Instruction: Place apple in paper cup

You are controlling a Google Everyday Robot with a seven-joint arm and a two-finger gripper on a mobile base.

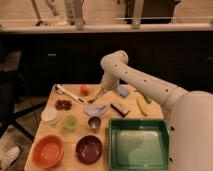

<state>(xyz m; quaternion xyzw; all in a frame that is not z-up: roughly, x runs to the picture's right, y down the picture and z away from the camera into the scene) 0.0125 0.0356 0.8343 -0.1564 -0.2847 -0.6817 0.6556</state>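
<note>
gripper (98, 93): just beside apple (84, 90) | fingers: spread wide, holding nothing | paper cup (49, 115): well apart

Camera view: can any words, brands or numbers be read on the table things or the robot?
None: no readable text shows on the paper cup, the apple, the green tray or the arm.
The gripper, open, hangs just right of the apple.

No text, label, brand, number or sign can be read on anything in view.
</note>
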